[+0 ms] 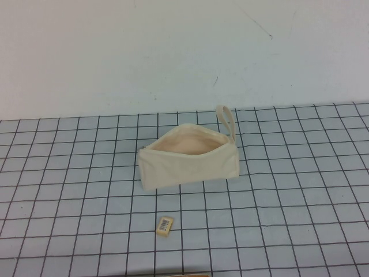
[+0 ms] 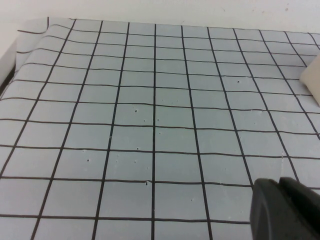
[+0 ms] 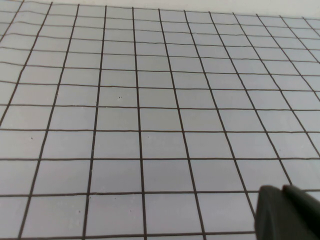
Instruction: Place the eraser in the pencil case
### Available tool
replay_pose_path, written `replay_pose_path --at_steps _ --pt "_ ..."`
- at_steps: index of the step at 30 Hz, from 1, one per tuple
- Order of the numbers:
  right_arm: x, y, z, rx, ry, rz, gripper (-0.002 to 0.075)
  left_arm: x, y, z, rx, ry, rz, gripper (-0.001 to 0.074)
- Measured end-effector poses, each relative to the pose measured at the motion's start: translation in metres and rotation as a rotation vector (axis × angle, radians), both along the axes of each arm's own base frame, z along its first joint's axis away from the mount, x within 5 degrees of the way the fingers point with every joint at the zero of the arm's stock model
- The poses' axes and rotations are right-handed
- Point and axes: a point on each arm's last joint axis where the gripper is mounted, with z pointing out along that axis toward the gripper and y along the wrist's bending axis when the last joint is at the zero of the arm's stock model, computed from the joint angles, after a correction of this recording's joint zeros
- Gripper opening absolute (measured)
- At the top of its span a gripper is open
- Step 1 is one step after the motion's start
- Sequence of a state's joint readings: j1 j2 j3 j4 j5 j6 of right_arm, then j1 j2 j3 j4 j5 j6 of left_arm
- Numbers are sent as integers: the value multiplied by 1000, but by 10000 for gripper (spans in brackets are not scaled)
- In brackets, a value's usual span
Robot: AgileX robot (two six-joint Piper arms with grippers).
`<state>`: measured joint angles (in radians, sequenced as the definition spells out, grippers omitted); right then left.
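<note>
The pencil case point(image 1: 184, 164) is a cream fabric pouch standing on the grid mat in the middle of the high view. Its zip is open and shows a peach lining, and its loop strap point(image 1: 228, 121) is at the far right end. The eraser point(image 1: 165, 225) is a tiny pale yellow block with a barcode label, lying on the mat nearer to me than the pouch. Neither arm shows in the high view. My left gripper point(image 2: 279, 182) is shut and empty above bare mat; a corner of the pouch point(image 2: 312, 80) shows in its view. My right gripper point(image 3: 282, 189) is shut and empty above bare mat.
A grey mat with a black grid point(image 1: 288, 190) covers the table and ends at a white wall point(image 1: 173, 52) behind. A thin tan edge point(image 1: 181, 275) shows at the near border of the high view.
</note>
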<state>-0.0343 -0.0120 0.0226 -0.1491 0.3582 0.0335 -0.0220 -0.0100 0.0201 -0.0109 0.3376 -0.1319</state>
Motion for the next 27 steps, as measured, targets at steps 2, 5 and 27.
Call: replay_pose_path --at_steps 2,5,27 --pt "0 0 0 0 0 0 -1 0 0 0 0 0 0 -1" --pt "0 0 0 0 0 0 -1 0 0 0 0 0 0 -1" --pt "0 0 0 0 0 0 -1 -25 -2 91 43 -1116 -17 -3"
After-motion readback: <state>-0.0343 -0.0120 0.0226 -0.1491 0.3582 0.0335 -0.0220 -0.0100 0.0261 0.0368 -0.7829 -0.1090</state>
